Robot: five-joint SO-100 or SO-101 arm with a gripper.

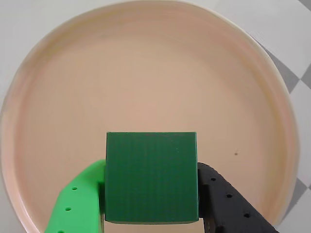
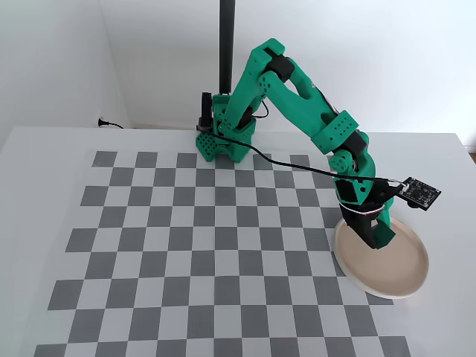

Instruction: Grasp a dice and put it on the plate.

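In the wrist view the dark green dice (image 1: 151, 177) is held between a bright green finger (image 1: 80, 199) on the left and a black finger (image 1: 228, 201) on the right. My gripper (image 1: 151, 194) is shut on it, right over the pale pink plate (image 1: 146, 73), which fills the view. I cannot tell whether the dice touches the plate's surface. In the fixed view my gripper (image 2: 375, 236) points down into the left part of the plate (image 2: 405, 279) at the right of the checkerboard. The dice shows there between the fingertips.
The grey and white checkerboard mat (image 2: 186, 238) covers the white table left of the plate. The arm's base (image 2: 223, 141) stands at the mat's far edge beside a black pole (image 2: 226, 44). A black cable (image 2: 297, 167) runs along the arm.
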